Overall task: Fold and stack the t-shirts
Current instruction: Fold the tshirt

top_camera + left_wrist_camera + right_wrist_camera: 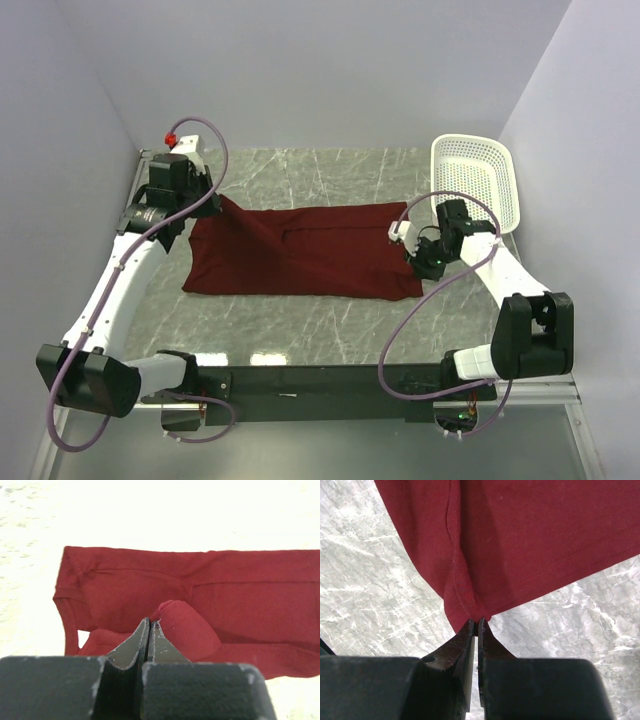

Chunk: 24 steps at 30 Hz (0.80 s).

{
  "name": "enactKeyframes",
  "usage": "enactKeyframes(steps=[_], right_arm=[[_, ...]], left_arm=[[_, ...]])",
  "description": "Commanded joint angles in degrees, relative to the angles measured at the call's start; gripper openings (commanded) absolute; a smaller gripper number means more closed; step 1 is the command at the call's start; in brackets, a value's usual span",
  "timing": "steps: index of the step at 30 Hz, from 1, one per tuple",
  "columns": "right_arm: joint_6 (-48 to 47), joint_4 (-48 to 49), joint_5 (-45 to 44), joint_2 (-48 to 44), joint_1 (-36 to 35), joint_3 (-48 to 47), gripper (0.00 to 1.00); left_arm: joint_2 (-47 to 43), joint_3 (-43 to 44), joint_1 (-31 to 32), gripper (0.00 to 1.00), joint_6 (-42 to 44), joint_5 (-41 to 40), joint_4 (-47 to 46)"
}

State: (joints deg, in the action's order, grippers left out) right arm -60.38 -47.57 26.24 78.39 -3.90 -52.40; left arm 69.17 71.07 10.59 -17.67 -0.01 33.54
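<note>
One dark red t-shirt (300, 252) lies stretched lengthwise across the marble table, partly folded. My left gripper (213, 203) is at its far left corner, shut on a pinch of the cloth. In the left wrist view the jaws (150, 622) grip a raised fold of the t-shirt (200, 600). My right gripper (406, 238) is at the t-shirt's right edge, shut on it. The right wrist view shows those jaws (477, 622) pinching a hemmed corner of the t-shirt (520, 540) above the table.
A white plastic basket (480, 180) leans at the back right against the wall. Grey walls close in on the left, back and right. Marble table (300, 330) shows in front of the t-shirt.
</note>
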Motion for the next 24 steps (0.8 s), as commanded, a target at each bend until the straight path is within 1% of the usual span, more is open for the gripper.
enactKeyframes(steps=[1,4,11,24], right_arm=[[0.2,-0.1,1.3,0.5,0.7,-2.4,0.09],[-0.1,-0.3,0.9,0.8,1.3,-2.6,0.09],[0.5,-0.5,1.5,1.9,2.9,-3.7,0.10],[3.7,2.0,1.3,3.6,3.3,-5.0,0.13]], left_arm=[[-1.1,1.2,-1.3,0.01,1.1,-2.0,-2.9],[-1.2,1.3,-2.1,0.01,1.2,-2.9,-2.9],[-0.2,1.2,-2.9,0.01,0.6,-1.3,-3.1],[0.2,1.2,-3.0,0.01,1.0,-0.8,-3.0]])
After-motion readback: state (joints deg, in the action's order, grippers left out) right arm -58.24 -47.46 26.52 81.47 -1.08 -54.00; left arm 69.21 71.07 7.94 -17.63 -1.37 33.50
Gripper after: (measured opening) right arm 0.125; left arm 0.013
